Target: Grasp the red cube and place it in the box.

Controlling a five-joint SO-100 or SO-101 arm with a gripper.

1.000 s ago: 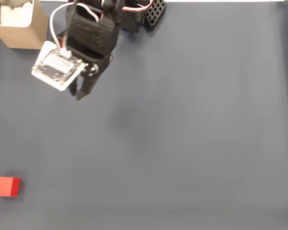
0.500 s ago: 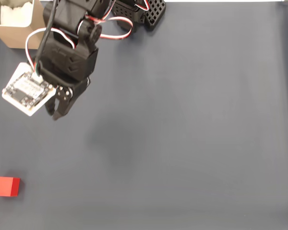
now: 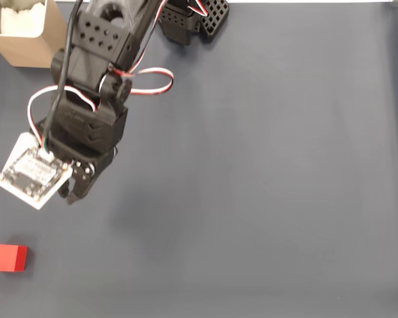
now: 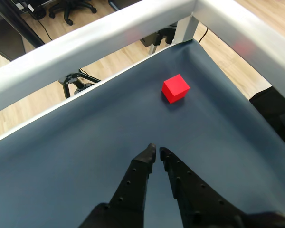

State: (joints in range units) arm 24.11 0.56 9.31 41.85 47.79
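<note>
A small red cube (image 3: 8,258) sits alone on a dark blue cloth (image 3: 265,172), at the lower left edge of the fixed view and in the upper middle of the wrist view (image 4: 175,88). Up and to its right in the fixed view, well apart from it, a black robot arm (image 3: 96,86) reaches down-left; its gripper (image 4: 156,153) is empty, fingertips nearly touching. A tan box (image 3: 28,40) stands in the upper left corner.
</note>
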